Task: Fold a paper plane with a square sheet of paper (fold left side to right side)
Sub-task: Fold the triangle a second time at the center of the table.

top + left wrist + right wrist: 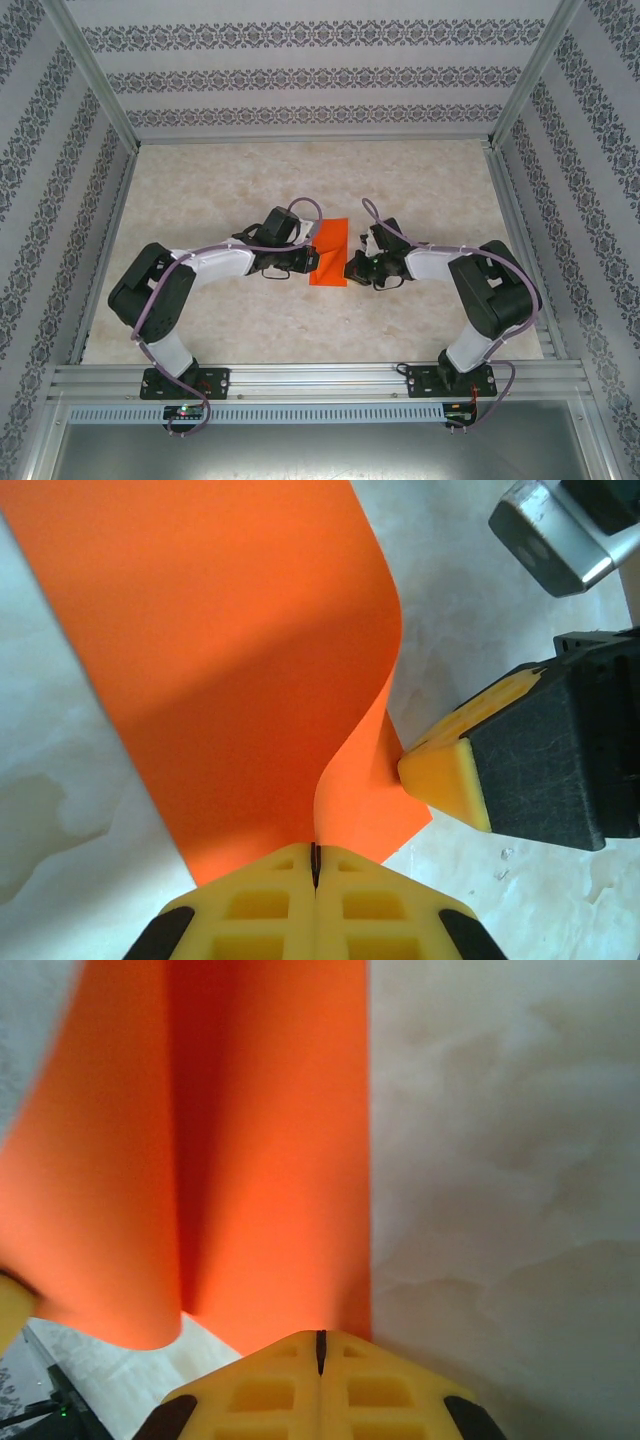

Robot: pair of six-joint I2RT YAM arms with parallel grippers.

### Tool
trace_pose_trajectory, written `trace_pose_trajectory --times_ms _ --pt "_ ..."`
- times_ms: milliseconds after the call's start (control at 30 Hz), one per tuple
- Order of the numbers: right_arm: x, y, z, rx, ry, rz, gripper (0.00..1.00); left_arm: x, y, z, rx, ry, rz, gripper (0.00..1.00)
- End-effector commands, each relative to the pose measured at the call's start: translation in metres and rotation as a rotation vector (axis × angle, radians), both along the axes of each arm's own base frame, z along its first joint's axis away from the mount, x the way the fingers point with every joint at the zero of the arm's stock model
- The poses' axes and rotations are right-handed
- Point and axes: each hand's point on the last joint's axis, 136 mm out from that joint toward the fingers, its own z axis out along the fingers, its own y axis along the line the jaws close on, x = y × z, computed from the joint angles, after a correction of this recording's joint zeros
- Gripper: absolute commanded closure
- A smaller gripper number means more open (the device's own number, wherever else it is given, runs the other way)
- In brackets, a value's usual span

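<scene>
At the middle of the bench [420,190], well away from every edge: one square sheet of paper [330,252], bright orange, its left part lifted and curling over.

Left claw [315,865]: closed, pinching the curled edge.

Right claw [320,1345]: closed, tips at the sheet's right edge. Whether paper sits between them I cannot tell.

Risks, as judged:
- With no firm hold on the right, the sheet may slide as the left side is carried across, so the edges meet askew.
- The soft curl could collapse into a stray crease.
- Opposed pulls might tear such thin paper.
</scene>
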Motion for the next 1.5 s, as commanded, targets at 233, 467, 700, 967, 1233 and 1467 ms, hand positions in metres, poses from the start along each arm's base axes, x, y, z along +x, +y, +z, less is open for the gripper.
trace_pose_trajectory --times_ms 233,467,700,967,1233,1467 --pt "-0.009 -0.012 -0.021 -0.155 0.067 0.058 1.0 0.008 0.003 -0.01 0.078 0.021 -0.095 0.96" --pt "-0.012 -0.018 -0.023 -0.197 0.076 0.072 1.0 0.018 0.011 -0.017 0.136 0.019 -0.114 0.97" --pt "-0.011 -0.017 -0.021 -0.202 0.072 0.082 1.0 0.022 0.014 -0.029 0.174 0.04 -0.152 0.97" --pt "-0.012 -0.016 -0.021 -0.2 0.074 0.089 1.0 0.031 0.016 -0.036 0.195 0.03 -0.137 0.97" --pt "-0.013 -0.017 -0.021 -0.206 0.074 0.096 1.0 0.036 0.016 -0.039 0.189 0.03 -0.13 0.97" --pt "-0.013 -0.017 -0.021 -0.206 0.074 0.095 1.0 0.041 0.016 -0.036 0.178 0.017 -0.122 0.98"
